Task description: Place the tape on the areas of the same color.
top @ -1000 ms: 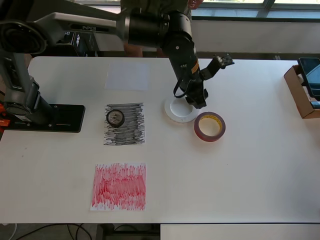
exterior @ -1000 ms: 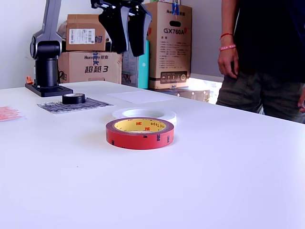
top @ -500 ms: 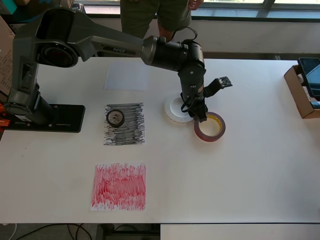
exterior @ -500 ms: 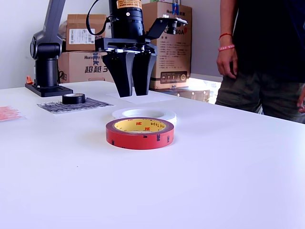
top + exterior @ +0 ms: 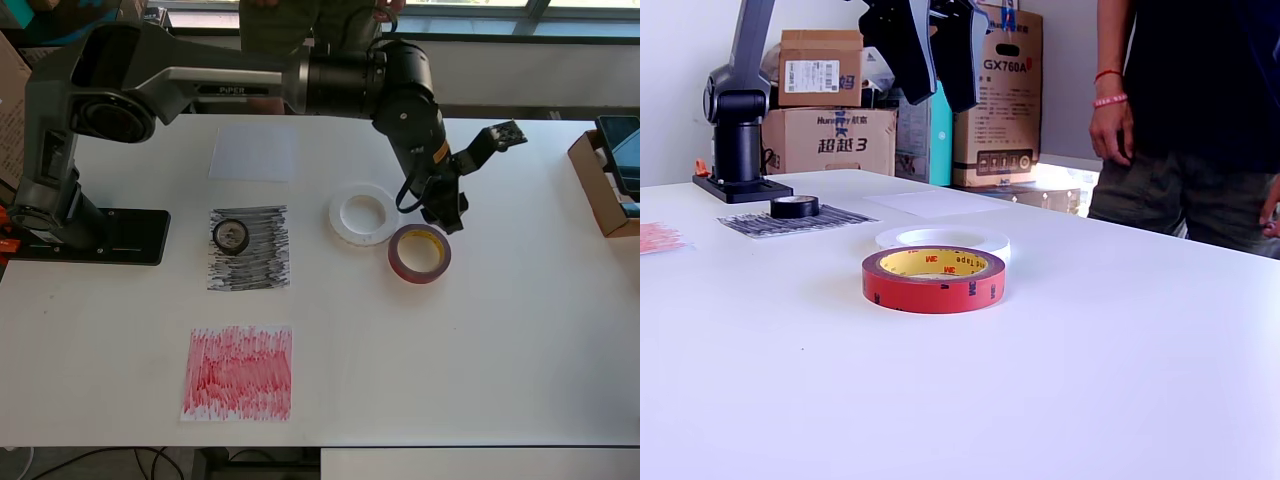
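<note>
The dark-red tape roll (image 5: 420, 253) (image 5: 934, 280) with a yellowish core lies flat on the white table. The wide white roll (image 5: 364, 215) (image 5: 943, 240) lies just beside it. A small black roll (image 5: 231, 236) (image 5: 795, 206) rests on the black scribbled patch (image 5: 262, 255) (image 5: 835, 219). The red scribbled patch (image 5: 238, 372) (image 5: 654, 237) and the plain white sheet (image 5: 255, 152) (image 5: 940, 203) are bare. My gripper (image 5: 446, 212) (image 5: 943, 103) hangs high above the table, over the far edge of the red roll, open and holding nothing.
A person (image 5: 1200, 120) stands at the table's far side. Cardboard boxes (image 5: 830, 110) are stacked behind the arm's base (image 5: 100, 235). An open cardboard box (image 5: 603, 185) sits at the overhead view's right edge.
The gripper dipped low between the white and red rolls, then rose and shifted toward the overhead view's right. No roll has moved.
</note>
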